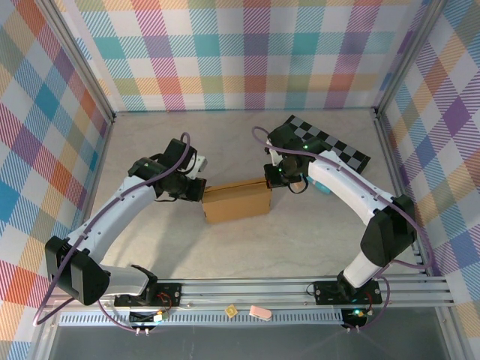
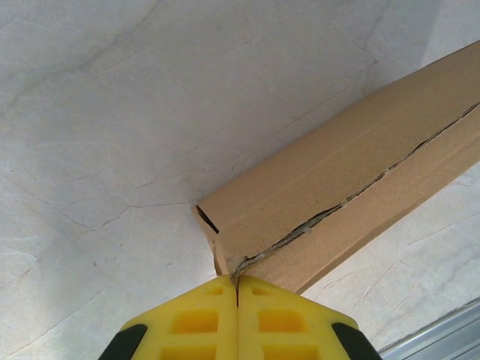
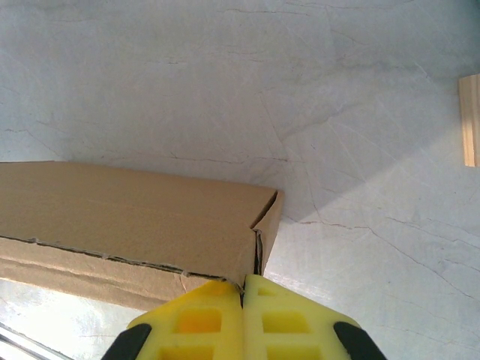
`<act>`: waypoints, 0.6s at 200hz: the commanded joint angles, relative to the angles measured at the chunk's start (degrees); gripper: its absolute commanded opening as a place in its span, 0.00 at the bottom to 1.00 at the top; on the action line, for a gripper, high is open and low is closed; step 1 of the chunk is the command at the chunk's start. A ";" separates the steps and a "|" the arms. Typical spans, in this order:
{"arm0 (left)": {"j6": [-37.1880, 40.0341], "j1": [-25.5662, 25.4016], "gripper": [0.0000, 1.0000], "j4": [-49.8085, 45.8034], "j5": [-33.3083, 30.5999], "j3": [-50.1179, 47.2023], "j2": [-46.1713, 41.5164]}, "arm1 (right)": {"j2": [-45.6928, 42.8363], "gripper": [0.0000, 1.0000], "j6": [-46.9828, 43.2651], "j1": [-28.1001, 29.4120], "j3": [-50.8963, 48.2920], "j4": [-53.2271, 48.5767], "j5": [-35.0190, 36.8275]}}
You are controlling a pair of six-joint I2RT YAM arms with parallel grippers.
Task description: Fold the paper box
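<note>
The left tool [image 2: 237, 282] has its blocky yellow fingers pressed flat together, tips touching the left end corner of the paper box [image 1: 237, 201]; whether a sliver of cardboard is nipped, I cannot tell. The box, smooth brown cardboard folded into an upright oblong with a ragged seam along one long edge, lies mid-desk [image 1: 225, 251] on the pale, creased surface. The right tool [image 3: 242, 283] is likewise closed, tips at the box's right end corner. Beyond lies a black-and-grey checkered board [image 1: 330, 141].
</note>
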 commanded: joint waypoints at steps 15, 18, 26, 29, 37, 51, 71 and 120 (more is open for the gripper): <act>-3.08 0.31 0.03 -1.26 1.51 -0.42 0.83 | 1.52 0.00 2.45 0.46 -0.03 -2.59 0.01; -3.37 0.31 0.03 -1.26 1.70 -0.34 0.83 | 1.55 0.00 2.58 0.44 -0.05 -2.50 -0.03; -4.55 0.28 0.03 -1.40 1.97 -0.26 1.13 | 1.53 0.00 2.81 0.51 -0.18 -2.45 -0.03; -4.98 0.28 0.03 -1.34 2.12 -0.38 1.19 | 1.55 0.00 2.84 0.56 -0.19 -2.42 -0.04; -6.30 0.28 0.02 -1.40 2.49 -0.16 1.53 | 1.55 0.00 3.03 0.75 -0.20 -2.39 -0.04; -8.18 0.28 0.03 -1.93 2.97 0.50 2.36 | 1.64 0.00 3.15 0.88 -0.03 -2.44 0.13; -9.70 0.29 0.02 -4.04 3.23 2.58 3.86 | 1.78 0.00 3.23 0.99 0.08 -2.71 0.39; -12.82 0.40 0.02 -6.34 4.88 3.96 5.69 | 1.57 0.00 3.69 1.01 -0.27 -2.54 0.58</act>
